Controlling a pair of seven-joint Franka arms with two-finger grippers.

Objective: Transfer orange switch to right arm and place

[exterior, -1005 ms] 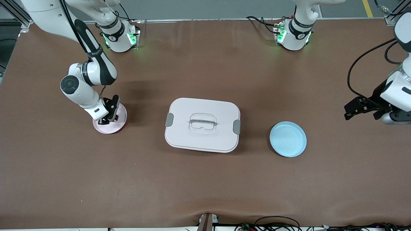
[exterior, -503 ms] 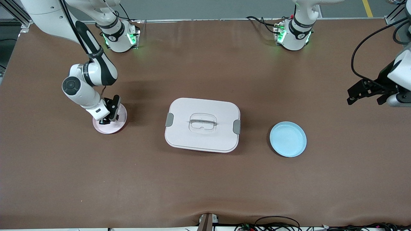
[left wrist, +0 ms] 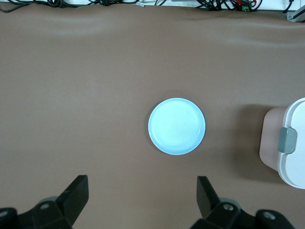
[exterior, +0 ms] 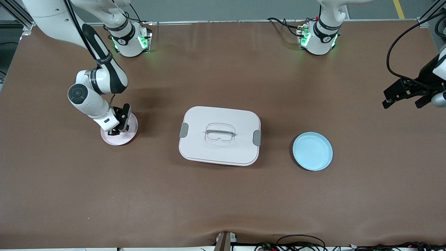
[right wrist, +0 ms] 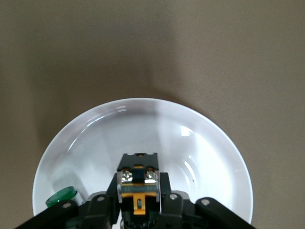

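The orange switch point(right wrist: 138, 183), a small black block with an orange-tan middle and two silver screws, sits between the fingers of my right gripper point(right wrist: 138, 202), which is opening. The gripper point(exterior: 113, 131) is low over the pale pink plate point(exterior: 128, 135), and the switch is at or just above the plate's inside point(right wrist: 200, 143). My left gripper point(exterior: 400, 99) hangs open and empty in the air at the left arm's end of the table. Its fingers point(left wrist: 76, 193) stand wide apart over bare brown table.
A white lidded box point(exterior: 220, 135) with grey clasps lies in the middle of the table. A light blue plate point(exterior: 312, 151) lies empty between the box and the left arm's end. A small green-capped part point(right wrist: 61, 196) lies in the pink plate beside the right gripper.
The left arm has drawn away from the blue plate toward the table's end, its gripper still open. The right gripper has stayed over the pink plate with the switch.
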